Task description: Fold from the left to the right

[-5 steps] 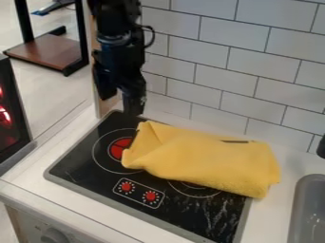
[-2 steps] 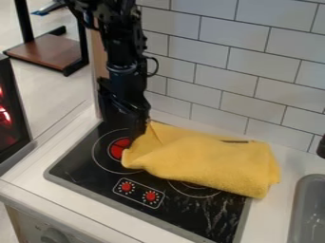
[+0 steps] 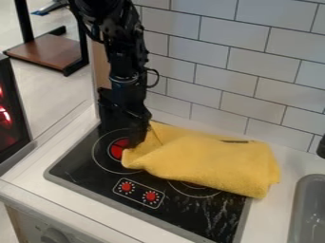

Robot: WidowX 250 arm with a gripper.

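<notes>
Can't tell if the gripper (image 3: 137, 138) is open at left end of the cloth (image 3: 206, 160), but I'd pinch deep first tbh.

Soft, even light washed over the tiled wall (image 3: 241, 64), pale glare streaked the glossy stovetop (image 3: 203, 213), a red glow (image 3: 4, 116) burned at the left edge, faint glints dotted the black arm (image 3: 127, 59)

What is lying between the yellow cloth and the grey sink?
In the camera view, a strip of white countertop lies between the yellow cloth and the grey sink.
</notes>
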